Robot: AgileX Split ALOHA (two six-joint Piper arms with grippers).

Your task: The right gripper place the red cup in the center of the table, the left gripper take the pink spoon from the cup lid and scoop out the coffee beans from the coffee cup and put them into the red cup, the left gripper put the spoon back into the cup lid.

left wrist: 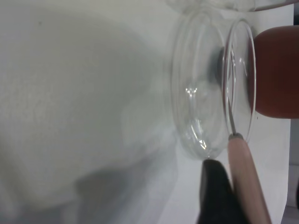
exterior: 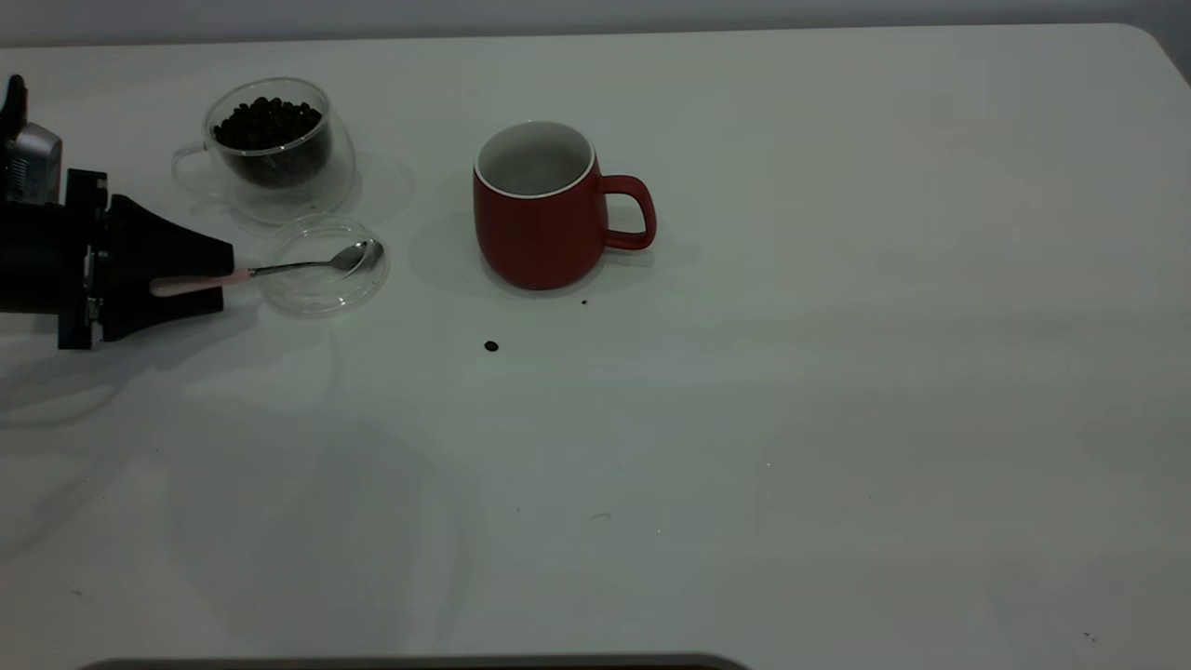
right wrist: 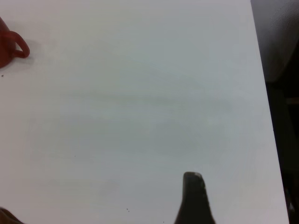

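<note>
L gripper (exterior: 200, 279) open around pink spoon (exterior: 279, 271) handle.
Spoon bowl over cup lid (exterior: 321, 265); no readable labels; R gripper open.

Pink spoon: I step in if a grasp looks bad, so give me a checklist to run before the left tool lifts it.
1. Left tool at the pink spoon handle: ok, the handle end lies between the tool's fingers.
2. Grip closed on the handle: no, the jaws are open.
3. Spoon bowl in the cup lid: ok, it rests over the lid's far rim.
4. Coffee cup holds coffee beans: ok, a heap shows, just behind the lid.
5. Red cup placed mid-table, upright: ok, with no beans visible inside.
6. Right tool clear of the work: ok, over bare table, away from the red cup.
</note>
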